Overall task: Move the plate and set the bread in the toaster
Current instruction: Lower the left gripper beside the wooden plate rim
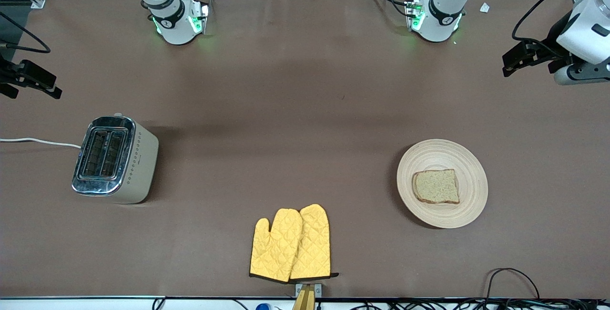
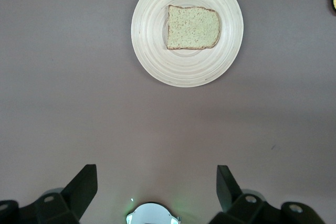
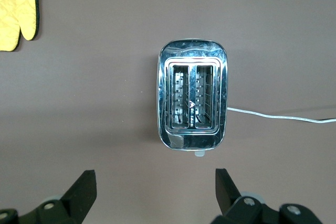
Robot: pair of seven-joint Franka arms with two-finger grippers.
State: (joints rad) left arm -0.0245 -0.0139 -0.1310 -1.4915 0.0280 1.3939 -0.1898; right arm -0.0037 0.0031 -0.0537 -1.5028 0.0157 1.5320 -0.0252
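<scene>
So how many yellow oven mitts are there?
2. Both quilted yellow oven mitts lie side by side, overlapping, near the table edge closest to the front camera: one toward the right arm's end, the other toward the left arm's end. None seem hidden.

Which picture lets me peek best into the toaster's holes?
The right wrist view. It looks straight down into the boxy cream toaster with the shiny chrome top, so both slots and the wire racks inside show. The front view shows the toaster smaller and at a slant, its slots dark. The left wrist view does not show it.
</scene>
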